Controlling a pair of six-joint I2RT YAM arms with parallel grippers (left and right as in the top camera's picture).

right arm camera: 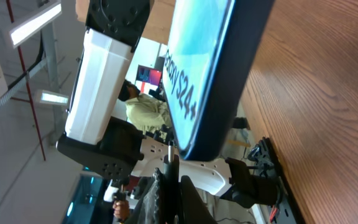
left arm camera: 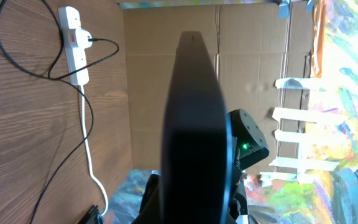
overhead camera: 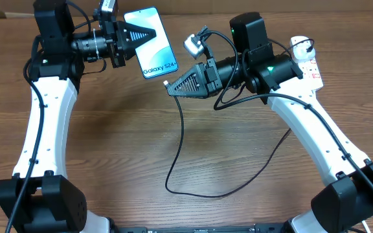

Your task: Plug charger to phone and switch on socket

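Phone held above the back of the table, charger tip at its near end.

The phone [overhead camera: 157,55] sits in the left gripper [overhead camera: 149,35], off the table [overhead camera: 122,142], left of centre. The right gripper [overhead camera: 171,87], just in front and to the right, holds the charger [overhead camera: 181,133] tip close beside the phone's near end. The cable loops forward across mid-table, then back right to the socket [overhead camera: 308,61], which lies at the far right behind the right arm.

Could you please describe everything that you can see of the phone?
The phone is a slim rectangle with dark edges and a glossy light blue screen reading "Galaxy S24+". It is held off the table, screen facing up, gripped across the half away from the text by the left gripper. The right gripper holds the charger tip right at its text-end edge; whether it is plugged in cannot be told.
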